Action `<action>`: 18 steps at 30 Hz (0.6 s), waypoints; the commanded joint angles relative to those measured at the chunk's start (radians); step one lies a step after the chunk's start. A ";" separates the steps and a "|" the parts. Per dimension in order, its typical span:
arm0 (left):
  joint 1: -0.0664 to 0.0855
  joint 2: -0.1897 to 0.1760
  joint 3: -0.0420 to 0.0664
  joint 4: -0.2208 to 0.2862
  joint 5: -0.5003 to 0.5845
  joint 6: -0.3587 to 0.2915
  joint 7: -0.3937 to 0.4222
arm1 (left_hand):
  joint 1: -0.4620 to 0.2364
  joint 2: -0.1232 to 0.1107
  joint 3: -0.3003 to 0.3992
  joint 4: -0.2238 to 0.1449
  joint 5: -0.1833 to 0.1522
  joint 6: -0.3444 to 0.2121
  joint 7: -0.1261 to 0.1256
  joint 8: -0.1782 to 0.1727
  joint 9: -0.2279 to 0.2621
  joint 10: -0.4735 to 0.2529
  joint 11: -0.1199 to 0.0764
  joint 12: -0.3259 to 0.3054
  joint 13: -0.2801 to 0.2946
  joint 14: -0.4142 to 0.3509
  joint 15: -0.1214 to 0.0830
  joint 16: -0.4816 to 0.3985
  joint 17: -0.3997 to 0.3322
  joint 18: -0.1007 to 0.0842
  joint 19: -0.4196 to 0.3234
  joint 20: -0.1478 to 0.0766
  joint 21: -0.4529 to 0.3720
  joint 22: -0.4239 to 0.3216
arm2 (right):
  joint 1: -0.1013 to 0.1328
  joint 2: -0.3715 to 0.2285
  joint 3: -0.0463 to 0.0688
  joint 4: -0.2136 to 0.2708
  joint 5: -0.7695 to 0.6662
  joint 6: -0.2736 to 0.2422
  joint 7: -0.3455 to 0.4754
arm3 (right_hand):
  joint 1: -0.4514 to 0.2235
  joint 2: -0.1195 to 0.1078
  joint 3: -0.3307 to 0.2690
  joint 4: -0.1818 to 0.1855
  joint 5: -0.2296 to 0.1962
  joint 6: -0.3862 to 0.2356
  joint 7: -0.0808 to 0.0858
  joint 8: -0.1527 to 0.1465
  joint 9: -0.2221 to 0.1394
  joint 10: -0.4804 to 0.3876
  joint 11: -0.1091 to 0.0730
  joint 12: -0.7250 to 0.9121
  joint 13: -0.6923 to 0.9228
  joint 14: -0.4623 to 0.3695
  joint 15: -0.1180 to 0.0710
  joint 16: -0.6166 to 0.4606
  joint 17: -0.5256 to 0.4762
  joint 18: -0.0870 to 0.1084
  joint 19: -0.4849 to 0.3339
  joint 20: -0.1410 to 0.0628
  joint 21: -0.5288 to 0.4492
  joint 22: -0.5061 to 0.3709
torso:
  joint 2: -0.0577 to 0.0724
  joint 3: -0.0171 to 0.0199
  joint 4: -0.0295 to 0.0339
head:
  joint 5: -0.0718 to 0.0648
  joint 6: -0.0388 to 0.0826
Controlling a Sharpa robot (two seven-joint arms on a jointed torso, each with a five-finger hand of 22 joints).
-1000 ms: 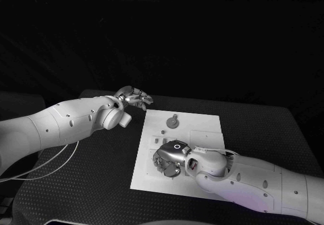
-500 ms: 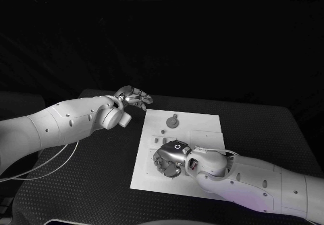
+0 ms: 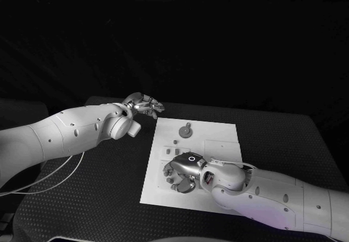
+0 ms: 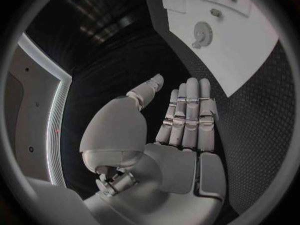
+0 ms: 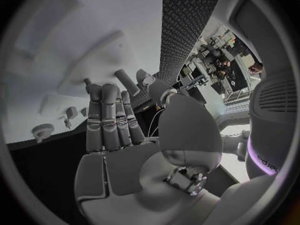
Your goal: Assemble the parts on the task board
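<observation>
Left robot hand [image 3: 144, 105] is seen from the head view just off the task board's [image 3: 218, 132] far left corner, over bare black worktop [image 3: 95, 186]. The right robot hand [image 3: 183, 172] is held above the board's near half, a round part [image 3: 187, 131] lying apart near the far edge.

In the left wrist view, the left robot hand [image 4: 181, 122] is held part open, fingers bent, nothing grasped.

In the right wrist view, the right robot hand [image 5: 112, 120] is stretched over the board [image 5: 56, 45]; any grip cannot be told.

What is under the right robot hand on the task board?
The right robot hand hangs over the white task board. Small grey parts lie beside it; whatever lies beneath it is covered.
</observation>
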 commanded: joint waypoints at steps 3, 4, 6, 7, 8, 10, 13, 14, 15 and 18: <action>0.003 0.000 0.001 0.002 0.005 0.012 0.005 | 0.000 0.002 -0.002 0.005 -0.001 -0.008 0.000 0.006 -0.001 -0.009 0.001 0.004 -0.001 0.007 0.002 -0.004 0.001 0.005 0.008 -0.002 -0.004 0.002 | -0.003 -0.010 -0.002 0.002 0.008 -0.037 -0.006 | 0.001 -0.014 0.001 0.010 -0.003 -0.010 0.001 -0.003 -0.002 -0.017 0.004 -0.005 -0.007 -0.011 0.001 0.009 0.001 0.015 -0.010 0.000 0.007 0.021 | 0.000 0.0000 0.0005 | -0.002 0.001; 0.003 0.000 0.001 0.002 0.005 0.012 0.005 | 0.000 0.002 -0.002 0.005 -0.001 -0.008 0.000 0.006 -0.001 -0.009 0.001 0.004 -0.001 0.007 0.002 -0.004 0.001 0.005 0.008 -0.002 -0.004 0.002 | -0.003 -0.013 -0.002 0.004 0.008 -0.045 -0.007 | 0.002 -0.014 0.001 0.011 -0.003 -0.010 0.001 -0.003 -0.002 -0.018 0.004 -0.004 -0.008 -0.012 0.002 0.010 0.001 0.015 -0.010 0.000 0.007 0.021 | 0.000 -0.0002 0.0003 | -0.003 0.002; 0.003 -0.001 0.001 0.002 0.005 0.012 0.005 | 0.000 0.002 -0.002 0.005 -0.001 -0.008 0.000 0.006 -0.001 -0.009 0.001 0.004 -0.002 0.007 0.002 -0.004 0.001 0.005 0.008 -0.002 -0.004 0.002 | -0.001 -0.019 -0.002 0.008 0.009 -0.049 -0.008 | 0.002 -0.017 0.002 0.013 -0.003 -0.011 0.002 -0.002 -0.002 -0.020 0.005 -0.004 -0.010 -0.013 0.002 0.013 0.001 0.015 -0.011 0.001 0.009 0.021 | 0.000 -0.0003 0.0000 | -0.003 0.003; 0.003 -0.001 0.001 0.002 0.005 0.012 0.005 | 0.000 0.002 -0.002 0.005 -0.001 -0.008 0.000 0.006 -0.001 -0.009 0.001 0.004 -0.002 0.007 0.002 -0.005 0.001 0.005 0.008 -0.002 -0.004 0.002 | 0.000 -0.022 -0.001 0.010 0.012 -0.053 -0.007 | 0.002 -0.018 0.002 0.014 -0.003 -0.011 0.002 -0.002 -0.002 -0.021 0.005 -0.003 -0.010 -0.013 0.003 0.013 0.001 0.015 -0.011 0.001 0.009 0.021 | 0.000 -0.0001 0.0002 | -0.003 0.003; 0.003 -0.001 0.001 0.002 0.005 0.012 0.005 | 0.000 0.002 -0.002 0.005 -0.001 -0.008 0.000 0.006 -0.001 -0.009 0.001 0.004 -0.002 0.007 0.002 -0.005 0.001 0.005 0.008 -0.002 -0.004 0.002 | 0.001 -0.024 -0.001 0.012 0.015 -0.057 -0.006 | 0.002 -0.018 0.002 0.015 -0.003 -0.011 0.002 -0.002 -0.003 -0.021 0.005 -0.003 -0.011 -0.014 0.003 0.014 0.001 0.015 -0.012 0.001 0.010 0.021 | 0.000 -0.0001 0.0002 | -0.003 0.003; 0.003 -0.001 0.001 0.001 0.005 0.012 0.005 | 0.000 0.002 -0.002 0.005 -0.001 -0.008 0.000 0.006 -0.001 -0.010 0.001 0.004 -0.002 0.007 0.002 -0.005 0.002 0.005 0.008 -0.002 -0.004 0.002 | 0.005 -0.031 0.000 0.019 0.031 -0.067 0.001 | 0.003 -0.019 0.003 0.017 -0.003 -0.012 0.002 -0.002 -0.003 -0.021 0.005 -0.002 -0.011 -0.014 0.003 0.016 0.001 0.015 -0.011 0.001 0.011 0.021 | 0.000 -0.0001 0.0004 | -0.004 0.004; 0.003 -0.001 0.001 0.001 0.005 0.012 0.005 | 0.000 0.002 -0.002 0.005 -0.001 -0.008 0.000 0.006 -0.001 -0.010 0.001 0.004 -0.002 0.007 0.002 -0.005 0.002 0.005 0.008 -0.002 -0.004 0.002 | 0.007 -0.030 0.000 0.022 0.051 -0.057 0.016 | 0.002 -0.021 0.003 0.021 -0.003 -0.010 0.001 0.000 -0.002 -0.020 0.005 0.000 -0.012 -0.014 0.003 0.019 0.000 0.016 -0.011 0.001 0.014 0.021 | 0.000 -0.0002 -0.0002 | -0.004 0.004; 0.003 -0.001 0.001 0.001 0.005 0.012 0.005 | 0.000 0.002 -0.002 0.005 -0.001 -0.008 0.000 0.006 -0.001 -0.010 0.001 0.004 -0.002 0.007 0.002 -0.005 0.002 0.005 0.008 -0.002 -0.004 0.002 | 0.007 -0.028 0.000 0.021 0.055 -0.051 0.019 | 0.001 -0.021 0.003 0.023 -0.003 -0.006 0.000 0.003 -0.001 -0.020 0.005 0.000 -0.013 -0.015 0.003 0.021 0.000 0.016 -0.012 0.001 0.015 0.021 | 0.000 -0.0003 -0.0005 | -0.004 0.005; 0.003 0.000 0.001 0.001 0.005 0.013 0.005 | 0.000 0.002 -0.002 0.005 -0.001 -0.008 0.000 0.006 -0.001 -0.010 0.001 0.004 -0.002 0.007 0.002 -0.005 0.002 0.005 0.008 -0.002 -0.004 0.002 | 0.007 -0.025 0.000 0.020 0.058 -0.047 0.019 | 0.001 -0.022 0.003 0.025 -0.003 -0.003 -0.002 0.005 -0.001 -0.019 0.005 0.001 -0.014 -0.015 0.003 0.023 0.000 0.016 -0.012 0.002 0.017 0.021 | 0.000 -0.0005 -0.0007 | -0.004 0.005; 0.003 0.000 0.001 0.001 0.005 0.014 0.004 | 0.000 0.002 -0.001 0.005 -0.001 -0.008 0.000 0.006 -0.002 -0.010 0.001 0.005 -0.002 0.007 0.002 -0.005 0.002 0.005 0.008 -0.002 -0.004 0.002 | 0.007 -0.017 0.000 0.016 0.059 -0.039 0.023 | -0.006 -0.024 -0.001 0.032 -0.003 0.004 -0.007 0.011 0.001 -0.018 0.005 0.003 -0.015 -0.019 0.003 0.026 -0.001 0.016 -0.016 0.003 0.019 0.021 | 0.000 -0.0007 -0.0002 | -0.004 0.004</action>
